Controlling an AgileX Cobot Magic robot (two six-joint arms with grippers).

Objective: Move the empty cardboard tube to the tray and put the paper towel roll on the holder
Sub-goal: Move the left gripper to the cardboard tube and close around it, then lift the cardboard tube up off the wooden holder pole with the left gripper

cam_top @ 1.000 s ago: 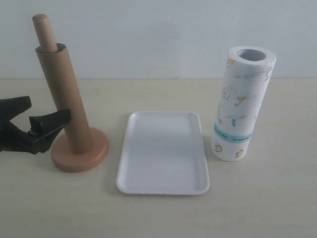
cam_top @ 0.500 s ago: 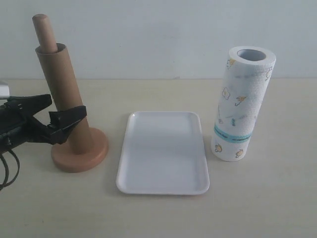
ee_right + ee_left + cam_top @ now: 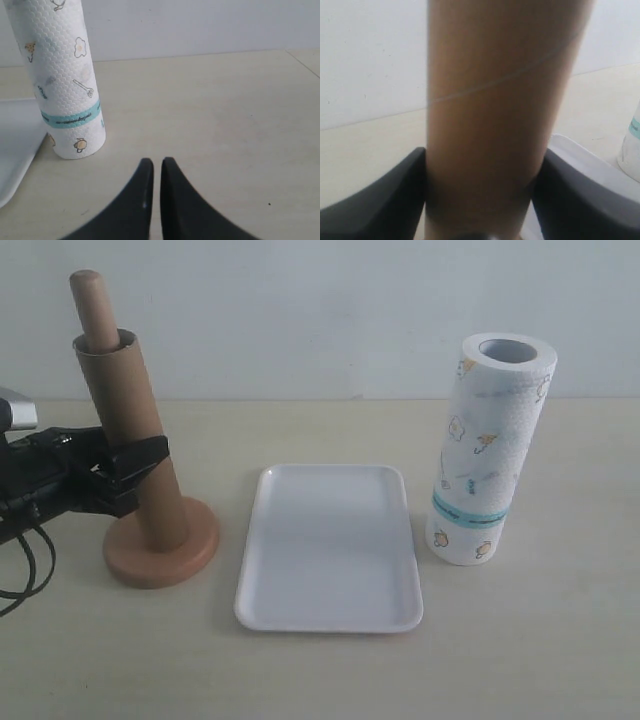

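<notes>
The brown cardboard tube [image 3: 132, 435] stands slipped over the post of the wooden holder [image 3: 160, 548], whose rounded top [image 3: 92, 302] sticks out above it. My left gripper [image 3: 135, 462] comes in from the left and is shut on the tube about halfway up; in the left wrist view the tube [image 3: 495, 115] fills the space between both black fingers [image 3: 375, 200]. The white tray [image 3: 330, 545] lies in the middle. The printed paper towel roll [image 3: 490, 445] stands upright to its right, also seen as the roll [image 3: 60, 80] near my right gripper [image 3: 153, 165], which is shut on nothing above the table.
A pale wall runs along the back of the beige table [image 3: 530, 640]. The tray's corner [image 3: 12, 150] shows beside the roll in the right wrist view. A black cable [image 3: 25, 560] loops below the left arm.
My left gripper has moved right from the table's left edge, brought its fingers around the cardboard tube and closed on it. The tube has tilted slightly. The roll and tray have not moved.
</notes>
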